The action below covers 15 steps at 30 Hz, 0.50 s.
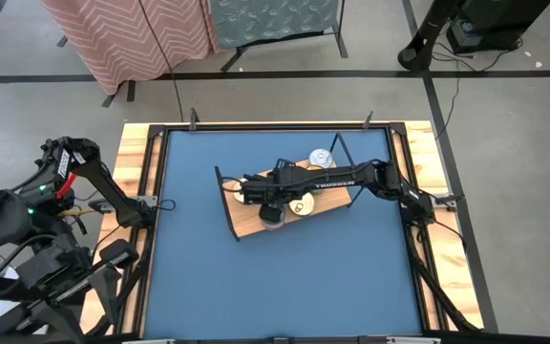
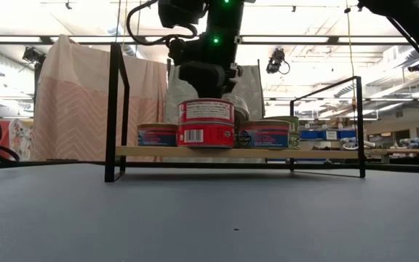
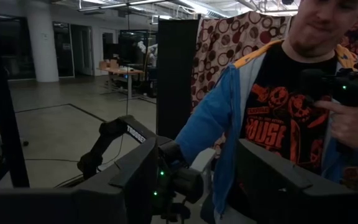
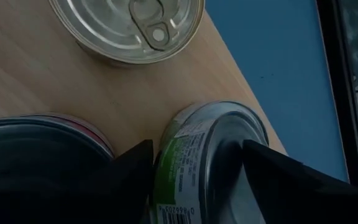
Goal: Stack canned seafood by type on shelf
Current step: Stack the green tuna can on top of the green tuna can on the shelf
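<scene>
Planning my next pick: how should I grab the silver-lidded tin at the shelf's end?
Grip its round side wall across the width, coming straight down: the silver-lidded tin lies flat, lid up, on the shelf, likely too low for a sideways grab.

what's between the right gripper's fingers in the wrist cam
A green-labelled tin tipped at a slant on the shelf; the right wrist view shows the right gripper straddling it with jaws spread.

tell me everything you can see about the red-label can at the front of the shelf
The red-label can is a round tin with a red paper wrapper bearing white print and a silver rim. It looks like two stacked tins, standing upright at the front edge of the light-wood shelf. The right gripper hangs directly above it; whether they touch is unclear.
</scene>
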Tool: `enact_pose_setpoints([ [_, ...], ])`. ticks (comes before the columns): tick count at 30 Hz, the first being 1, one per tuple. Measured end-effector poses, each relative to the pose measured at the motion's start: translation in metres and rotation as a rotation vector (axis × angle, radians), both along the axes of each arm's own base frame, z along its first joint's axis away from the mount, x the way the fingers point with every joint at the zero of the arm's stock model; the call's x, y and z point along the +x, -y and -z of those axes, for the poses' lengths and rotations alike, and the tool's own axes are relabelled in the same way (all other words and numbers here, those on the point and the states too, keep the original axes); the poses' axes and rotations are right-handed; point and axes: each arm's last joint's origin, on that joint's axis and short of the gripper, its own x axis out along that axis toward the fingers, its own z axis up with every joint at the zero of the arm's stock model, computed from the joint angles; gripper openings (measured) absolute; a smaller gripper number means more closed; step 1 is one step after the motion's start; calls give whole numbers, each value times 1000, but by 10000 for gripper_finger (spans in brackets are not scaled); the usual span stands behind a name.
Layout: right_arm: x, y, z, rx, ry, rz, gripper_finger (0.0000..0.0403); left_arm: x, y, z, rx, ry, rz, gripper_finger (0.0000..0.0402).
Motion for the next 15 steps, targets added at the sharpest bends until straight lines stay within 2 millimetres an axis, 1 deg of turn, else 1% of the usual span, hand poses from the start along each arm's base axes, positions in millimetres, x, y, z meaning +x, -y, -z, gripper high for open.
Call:
enact_pose_setpoints([
  [7,3,0,0,52,36,8,264,0,0,0,0,0,0,218],
  [15,3,6,0,50,39,29,273,1,2,1,5,-2,0,218],
])
